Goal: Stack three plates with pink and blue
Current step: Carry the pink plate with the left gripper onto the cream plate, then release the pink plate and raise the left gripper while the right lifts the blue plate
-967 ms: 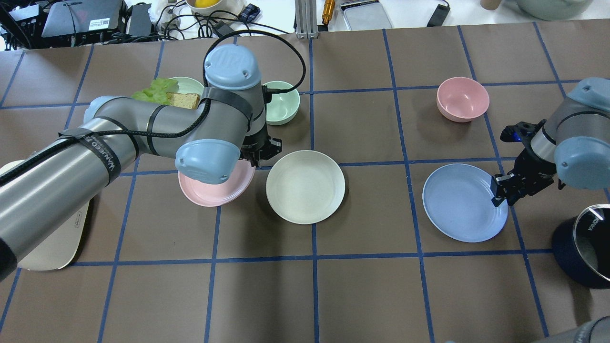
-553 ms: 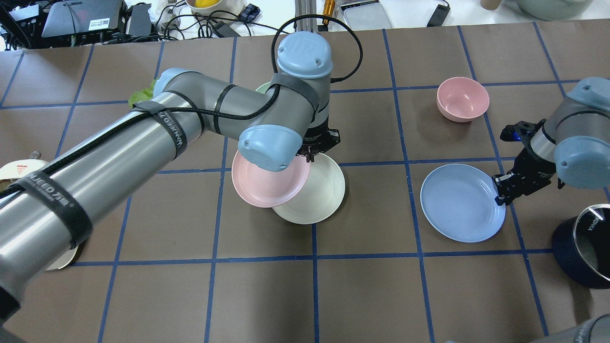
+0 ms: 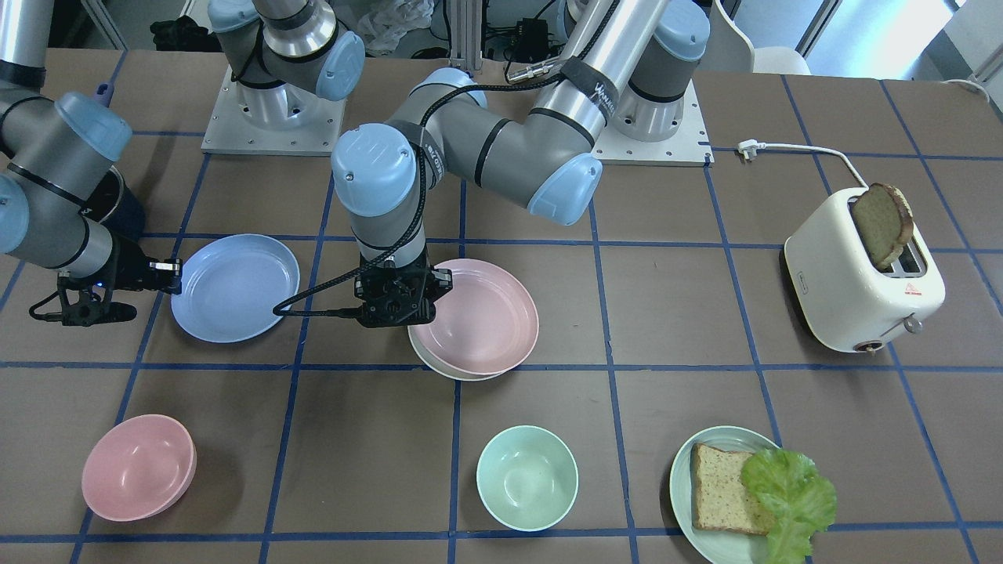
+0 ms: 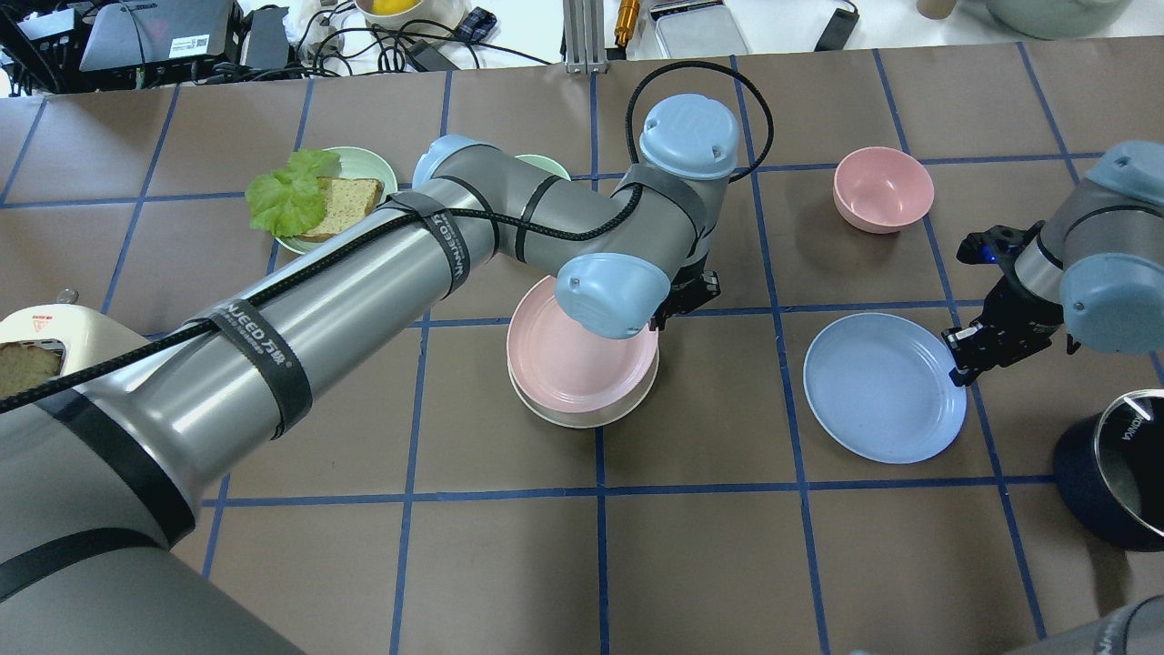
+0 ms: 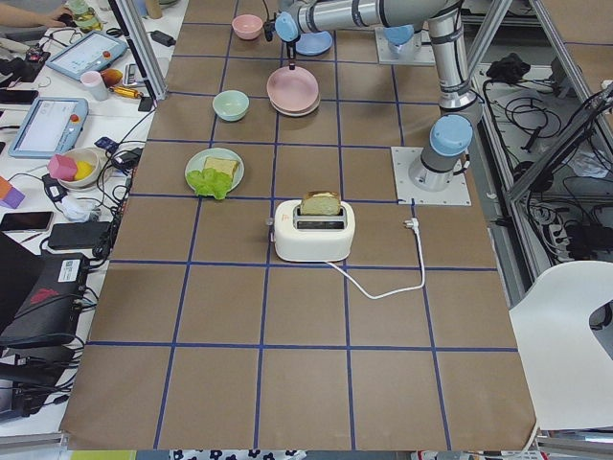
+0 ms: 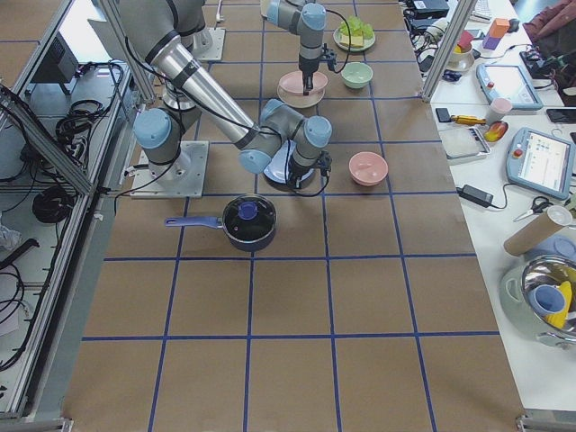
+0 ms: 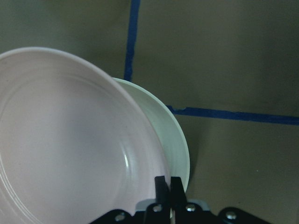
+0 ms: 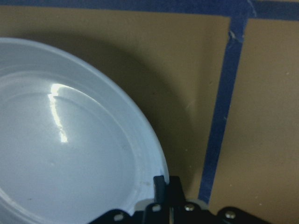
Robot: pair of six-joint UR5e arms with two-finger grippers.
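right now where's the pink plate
The pink plate sits mid-table in the overhead view, over the cream plate, rim pinched by the left hand, blue plate to its right.

The pale pink plate (image 4: 582,364) is held tilted over the cream-white plate (image 4: 577,420); the light blue plate (image 4: 882,387) is gripped well apart.

overhead from rear | front opposite, steep | both share pink plate (image 4: 573,368) | wrists close
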